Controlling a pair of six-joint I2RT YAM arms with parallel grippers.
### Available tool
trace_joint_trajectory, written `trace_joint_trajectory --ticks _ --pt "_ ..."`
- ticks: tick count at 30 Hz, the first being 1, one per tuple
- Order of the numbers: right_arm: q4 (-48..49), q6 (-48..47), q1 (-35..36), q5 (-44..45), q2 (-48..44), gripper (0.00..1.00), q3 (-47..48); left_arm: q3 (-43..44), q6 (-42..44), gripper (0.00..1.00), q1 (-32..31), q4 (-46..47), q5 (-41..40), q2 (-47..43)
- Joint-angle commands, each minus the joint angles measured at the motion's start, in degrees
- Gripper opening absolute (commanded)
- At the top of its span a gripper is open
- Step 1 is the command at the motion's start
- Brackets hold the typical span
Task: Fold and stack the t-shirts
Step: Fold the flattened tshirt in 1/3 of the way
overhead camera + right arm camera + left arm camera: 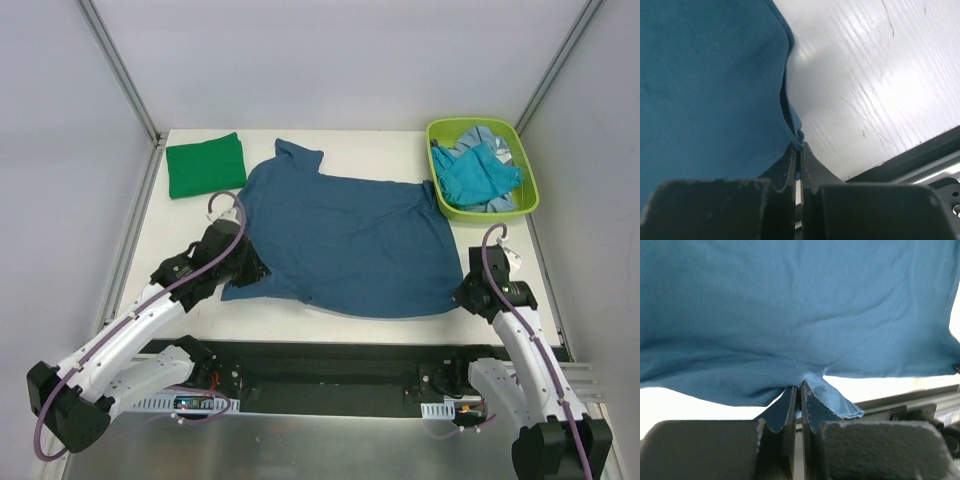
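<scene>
A dark teal-blue t-shirt [345, 240] lies spread across the middle of the white table. My left gripper [243, 268] is shut on its near left corner; in the left wrist view the cloth [790, 315] bunches between the closed fingertips [800, 386]. My right gripper [464, 290] is shut on the shirt's near right corner, where the hem [790, 125] is pinched at the closed tips [800, 146]. A bright green t-shirt [205, 164] lies folded at the far left. Turquoise and pale blue t-shirts [480, 172] sit crumpled in the bin.
The lime-green plastic bin [528, 195] stands at the far right corner of the table [380, 145]. Metal frame posts rise at both far corners. A black rail [330, 360] runs along the near edge between the arm bases.
</scene>
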Motion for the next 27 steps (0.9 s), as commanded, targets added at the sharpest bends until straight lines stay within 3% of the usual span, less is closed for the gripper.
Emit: trace_joint_trajectory --ticks 1,4,9,16,27 --pt "4.27 -2.48 -0.42 0.19 5.54 0.00 5.14 5.99 6.69 0.00 2.69 6.63 -4.85 4.74" --pt "6.20 -3.09 -0.51 1.51 9.93 0.00 7.60 8.54 10.03 0.00 5.94 10.06 -3.45 9.40" --pt "9.90 -4.24 -0.86 2.13 18.19 0.00 12.34 12.32 13.98 0.00 11.22 16.65 5.78 18.18" --pt "13.24 -6.00 -2.26 2.04 28.65 0.00 17.80 19.53 22.77 0.00 13.42 17.46 7.63 29.70" --pt "17.81 -7.14 -4.20 1.51 35.34 0.00 20.88 27.09 27.96 0.00 15.80 18.16 8.42 40.25"
